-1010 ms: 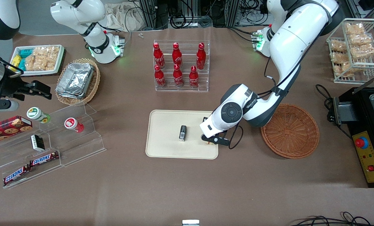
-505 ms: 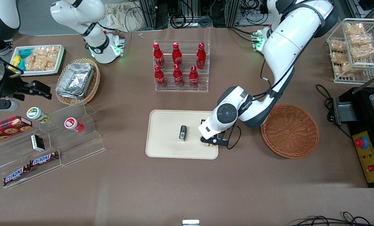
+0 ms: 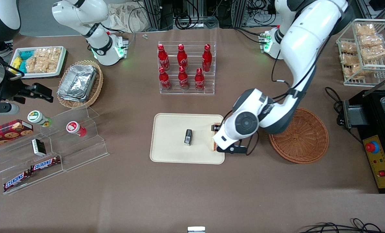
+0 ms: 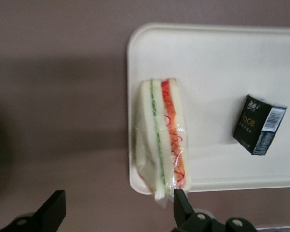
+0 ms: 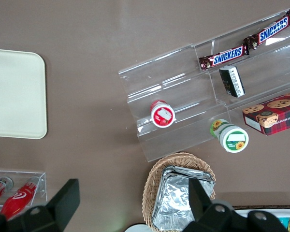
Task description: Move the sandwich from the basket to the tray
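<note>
Since the earlier frames the left arm has drawn back toward the basket [image 3: 298, 135], and its wrist now sits higher over the tray's edge, uncovering the sandwich [image 4: 163, 139] that was hidden under it. The gripper [image 4: 116, 209] hangs above the tray [image 3: 169, 129] at the edge nearest the basket, fingers spread wide and holding nothing; one fingertip [image 4: 180, 202] shows just past the sandwich's end, the other well apart over the bare brown tabletop [image 3: 179, 194]. The sandwich lies on the tray along that edge, about midway along it, wrapped in clear film, with its green and red-orange filling layers facing up; its outer bread slice appears to overhang the low rim. A small black box [image 3: 188, 137] rests near the middle of the tray, apart from the sandwich. The reddish-brown woven basket sits on the tabletop beside the tray, toward the working arm's end, with nothing in it. A clear rack of red bottles [image 3: 183, 68] stands farther from the front camera than the tray.
</note>
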Controlling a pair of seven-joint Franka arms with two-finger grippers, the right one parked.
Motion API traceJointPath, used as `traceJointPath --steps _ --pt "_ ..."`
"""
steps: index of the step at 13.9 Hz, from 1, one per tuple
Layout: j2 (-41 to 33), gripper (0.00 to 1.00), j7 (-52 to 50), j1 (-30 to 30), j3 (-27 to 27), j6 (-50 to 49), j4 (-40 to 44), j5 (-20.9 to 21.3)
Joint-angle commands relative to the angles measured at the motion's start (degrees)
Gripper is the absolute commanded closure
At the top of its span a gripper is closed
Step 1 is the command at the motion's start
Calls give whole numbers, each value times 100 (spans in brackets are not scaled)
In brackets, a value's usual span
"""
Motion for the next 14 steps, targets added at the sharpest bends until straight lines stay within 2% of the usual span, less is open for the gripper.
traceJointPath --steps 1,3,8,14 --pt "-513 0 283 559 -43 -396 -50 -380" --pt "-864 0 950 848 -8 -1045 -50 -645" --pt "-1787 0 1918 1894 10 -1550 -76 -619" --pt "-2342 0 1885 2906 19 -1654 -111 -505"
